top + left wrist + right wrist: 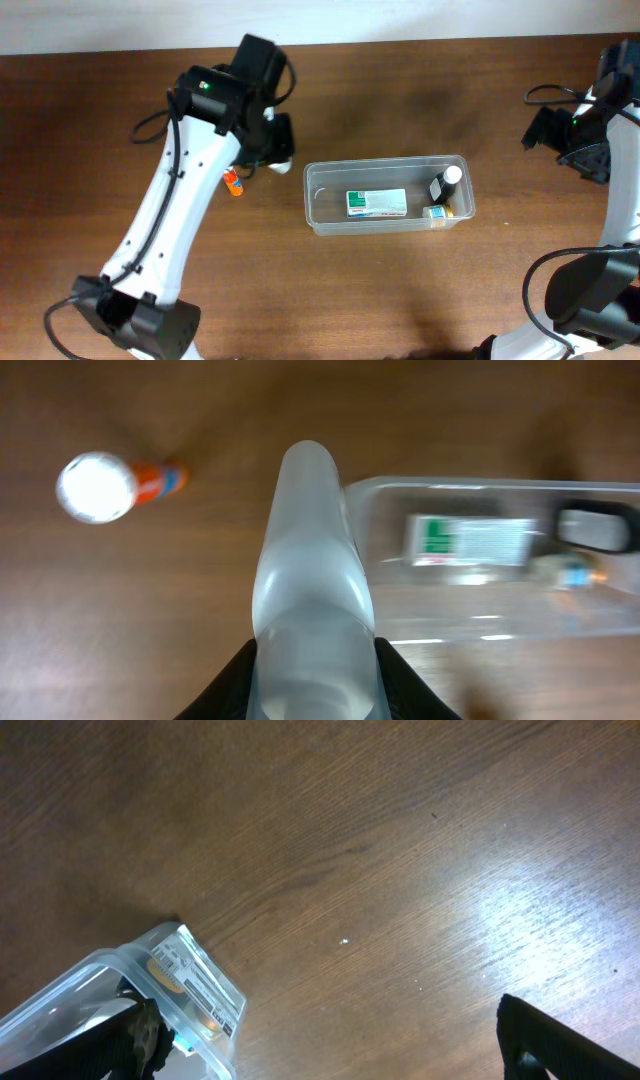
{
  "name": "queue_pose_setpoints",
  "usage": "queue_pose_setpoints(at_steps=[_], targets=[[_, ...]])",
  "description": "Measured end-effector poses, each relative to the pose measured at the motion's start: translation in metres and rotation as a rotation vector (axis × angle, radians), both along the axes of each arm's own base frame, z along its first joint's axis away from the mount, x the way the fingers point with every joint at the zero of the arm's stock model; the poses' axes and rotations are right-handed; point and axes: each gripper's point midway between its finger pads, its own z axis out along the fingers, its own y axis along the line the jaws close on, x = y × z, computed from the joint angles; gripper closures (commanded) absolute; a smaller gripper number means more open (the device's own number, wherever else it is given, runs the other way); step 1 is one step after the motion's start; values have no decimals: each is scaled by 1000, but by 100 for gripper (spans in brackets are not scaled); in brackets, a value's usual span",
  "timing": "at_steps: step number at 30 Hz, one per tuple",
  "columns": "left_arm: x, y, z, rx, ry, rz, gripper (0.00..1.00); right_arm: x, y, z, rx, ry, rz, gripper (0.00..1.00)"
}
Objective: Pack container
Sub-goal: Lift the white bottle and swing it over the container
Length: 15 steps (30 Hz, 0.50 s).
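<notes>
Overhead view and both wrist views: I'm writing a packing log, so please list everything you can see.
container: 1, clear, table centre
box: 1, white and green, lying in container
black bottle: 1, black with white cap, in container, right end
small item: 1, whitish with teal and orange, in container beside black bottle; too small to identify
orange bottle: 1, orange with white cap, on table left of container
pale tube: 1, translucent white, held above the table
table: 1, brown wood
left gripper: 1, black, closed on pale tube, left of container
right gripper: 1, black, open and empty, right of container
</notes>
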Motion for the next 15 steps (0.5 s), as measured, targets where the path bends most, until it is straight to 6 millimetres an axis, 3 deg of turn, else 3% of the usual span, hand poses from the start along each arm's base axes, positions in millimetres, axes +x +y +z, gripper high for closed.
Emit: queue_pose_setpoints(at_steps=[6,11,15], targets=[[-13,-67,26,-71,-107,-161,79,0,0,0,0,0,0,2],[-37,-105,22,-78,-99,-267,79,0,0,0,0,0,0,2],[-45,-118,7,-40,-70,-293,79,0,0,0,0,0,-1,2]])
